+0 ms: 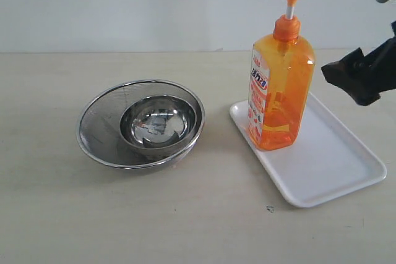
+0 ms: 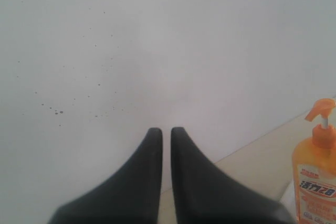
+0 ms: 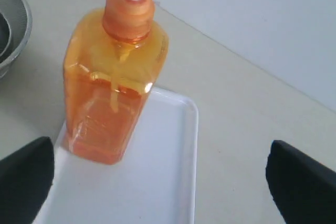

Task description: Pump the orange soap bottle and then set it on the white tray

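The orange soap bottle (image 1: 279, 88) stands upright on the far-left end of the white tray (image 1: 334, 162), its pump head up. The right wrist view looks down on the orange soap bottle (image 3: 113, 80) and the white tray (image 3: 157, 177). My right gripper (image 1: 349, 78) hovers to the right of the bottle, apart from it, above the tray. In its own wrist view the right gripper (image 3: 160, 174) is open wide, with nothing between the fingers. My left gripper (image 2: 166, 130) is shut and empty, raised and facing the wall; the orange soap bottle (image 2: 316, 177) shows at that frame's edge.
A steel mesh strainer (image 1: 99, 122) holding a smaller steel bowl (image 1: 158, 125) sits on the beige table left of the tray. A white wall runs along the table's back edge.
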`<state>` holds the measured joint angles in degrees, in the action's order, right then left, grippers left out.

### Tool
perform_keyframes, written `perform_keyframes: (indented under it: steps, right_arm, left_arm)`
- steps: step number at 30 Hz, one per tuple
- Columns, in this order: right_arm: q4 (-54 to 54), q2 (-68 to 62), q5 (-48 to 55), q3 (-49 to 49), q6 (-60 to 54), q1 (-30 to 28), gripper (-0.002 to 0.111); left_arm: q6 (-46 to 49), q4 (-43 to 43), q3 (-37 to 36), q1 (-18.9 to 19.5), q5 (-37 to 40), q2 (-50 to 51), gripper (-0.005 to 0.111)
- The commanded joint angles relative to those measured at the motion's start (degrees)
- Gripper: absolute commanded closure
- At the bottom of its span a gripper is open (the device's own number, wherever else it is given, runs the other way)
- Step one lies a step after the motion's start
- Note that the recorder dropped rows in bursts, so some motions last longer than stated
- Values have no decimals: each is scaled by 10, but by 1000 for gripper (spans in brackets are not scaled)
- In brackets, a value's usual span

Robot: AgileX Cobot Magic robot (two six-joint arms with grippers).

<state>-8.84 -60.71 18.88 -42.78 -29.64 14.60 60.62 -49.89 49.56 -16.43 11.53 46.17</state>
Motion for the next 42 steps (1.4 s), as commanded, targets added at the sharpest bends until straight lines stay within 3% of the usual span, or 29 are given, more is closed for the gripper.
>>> perform_keyframes:
  steps: [1,7,9,11,12,14,19,25,28,33,42]
  right_arm:
    - [11,6,16,1,27,-9,3]
    - [-32,6,72,1,27,-9,3]
    - [-45,6,75,1,27,-9,9]
    - [-45,6,75,1,27,-9,36]
    - [-40,6,75,1,27,-9,68]
    - [-2,6,71,1,30,-9,107]
    - [113,-18,68,1,114,-10,107]
    - [391,-124,39,1,421,-10,109]
    - [437,-165,35,1,495,-37,109]
    - [369,-224,20,1,468,-122,109]
    - [61,-319,33,-46,160,-175,109]
  left_arm:
    - [-5,-4,-2,-2,-6,-7,102]
    - [-5,-4,-2,-2,-7,-7,102]
    - [-5,-4,-2,-2,-7,-7,102]
    - [-5,-4,-2,-2,-7,-7,102]
    - [-5,-4,-2,-2,-6,-7,102]
    - [-5,-4,-2,-2,-6,-7,102]
    - [-5,-4,-2,-2,-3,-7,102]
    - [-5,-4,-2,-2,6,-7,102]
    - [-5,-4,-3,-2,7,-7,102]
    - [-5,-4,-12,-2,5,-7,102]
    - [-7,-7,-14,-2,7,-7,102]
